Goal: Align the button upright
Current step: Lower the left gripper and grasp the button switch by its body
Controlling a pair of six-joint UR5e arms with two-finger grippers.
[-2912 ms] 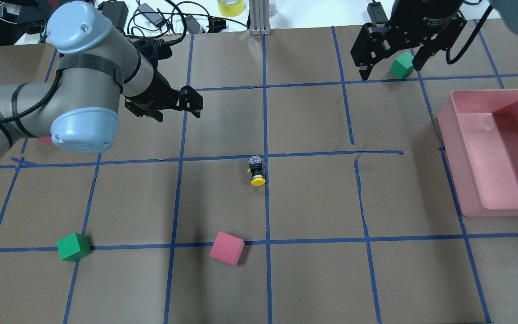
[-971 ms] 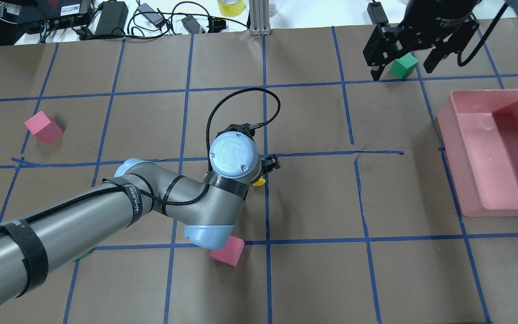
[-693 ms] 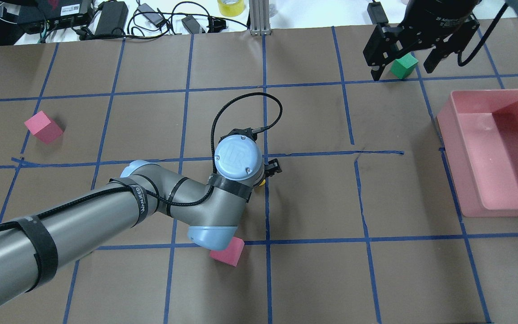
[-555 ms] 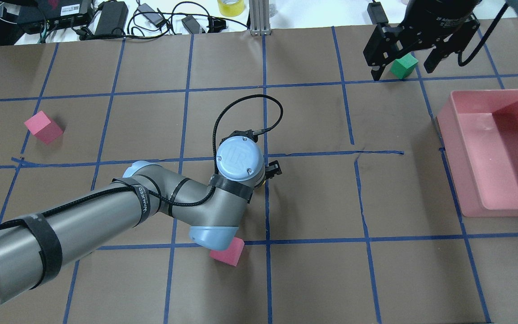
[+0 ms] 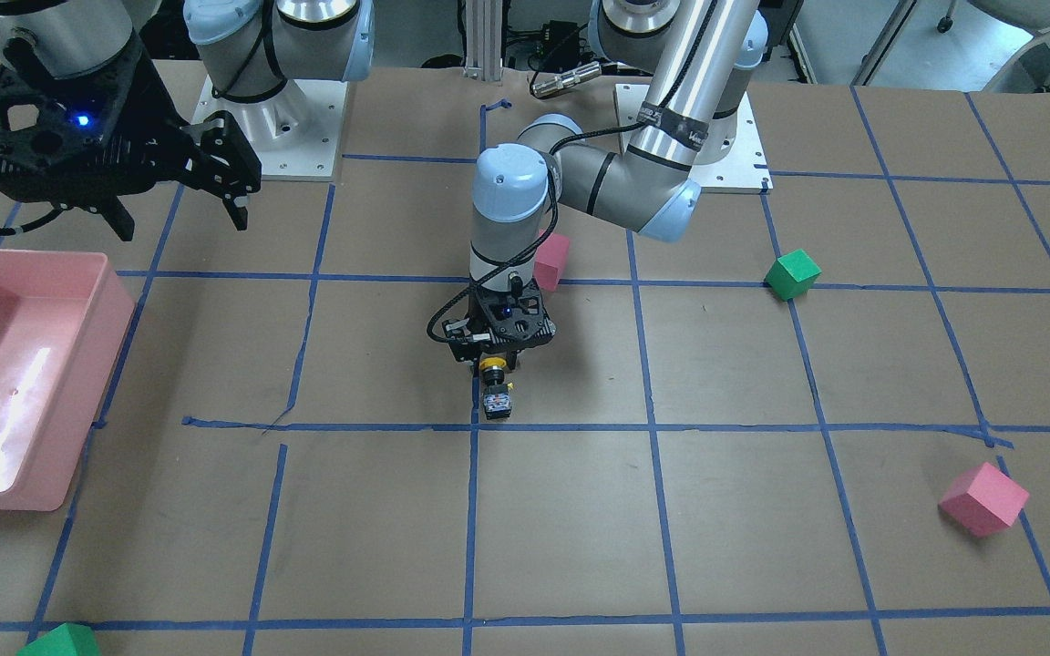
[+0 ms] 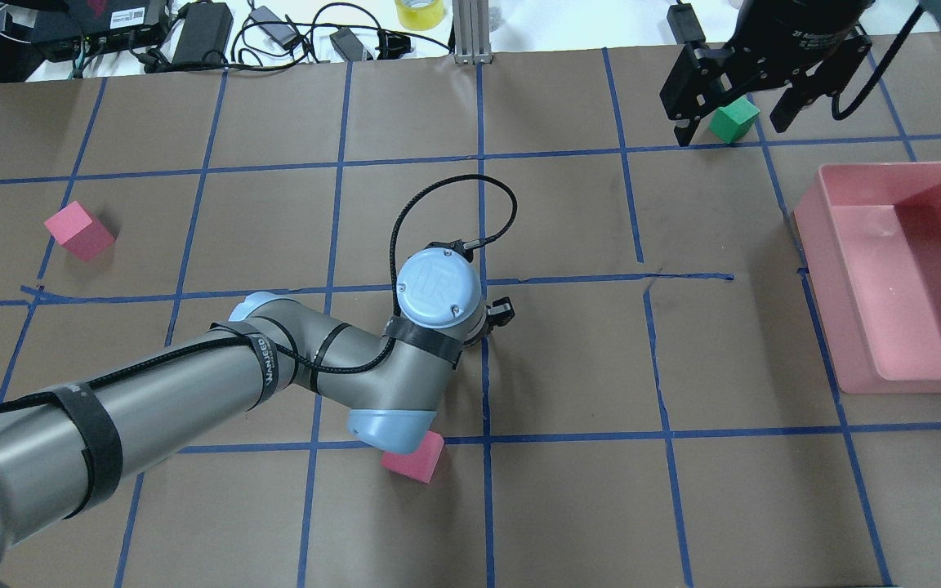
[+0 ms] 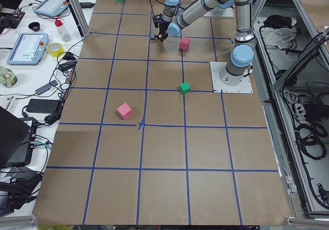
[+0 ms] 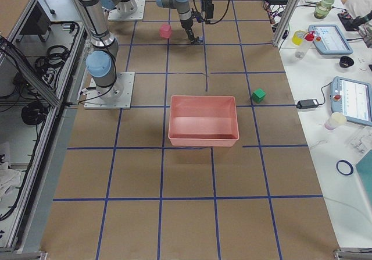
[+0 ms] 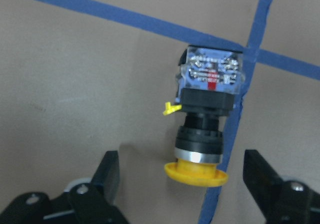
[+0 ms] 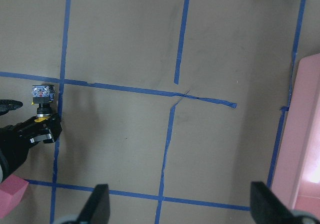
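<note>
You've got the button (image 9: 206,124) lying on its side at a blue tape (image 9: 100,8) crossing, mid-table, yellow cap pointing at the L gripper (image 9: 181,176). L fingers are spread wide either side of the cap, not touching it. R gripper (image 5: 180,219) is spread too, well apart, near the pink bin (image 6: 846,327).

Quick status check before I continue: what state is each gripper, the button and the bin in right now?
Yellow-capped black push-button: lying on its side on the blue tape, not upright, cap towards the left gripper.
Left gripper: open, fingers either side of the cap, not touching it.
Right gripper: open, holding nothing.
Pink plastic bin: empty.
</note>
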